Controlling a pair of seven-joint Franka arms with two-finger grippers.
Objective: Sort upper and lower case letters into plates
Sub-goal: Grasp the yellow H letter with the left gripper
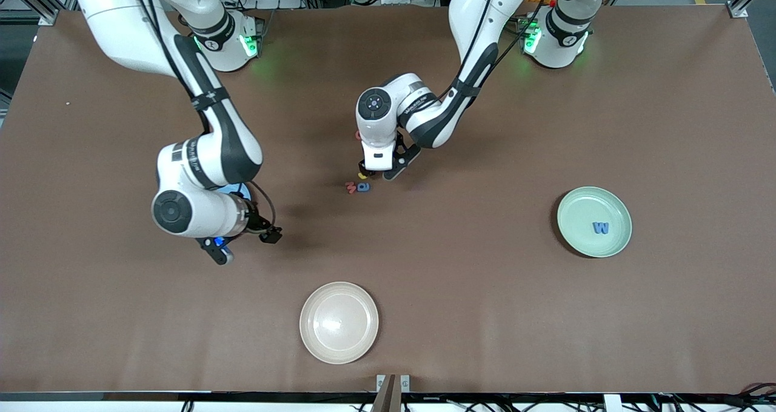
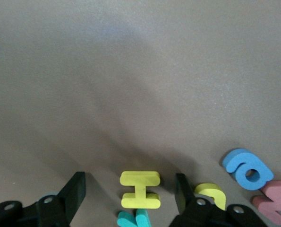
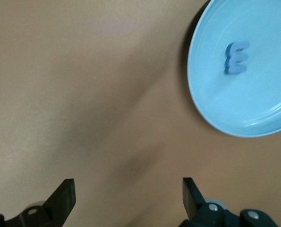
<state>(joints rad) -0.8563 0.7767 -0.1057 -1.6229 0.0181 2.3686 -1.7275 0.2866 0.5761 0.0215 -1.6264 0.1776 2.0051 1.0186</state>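
My left gripper is low over a small cluster of foam letters in the middle of the table. Its open fingers straddle a yellow letter lying flat, with a gap on each side. A teal letter, a second yellow letter, a blue letter and a pink letter lie close by. My right gripper hangs open and empty over bare table beside the blue plate, which holds a blue letter. The mint green plate holds a blue W.
A beige plate sits empty near the front edge of the table. The right arm's forearm covers most of the blue plate in the front view. Brown tabletop stretches between the plates.
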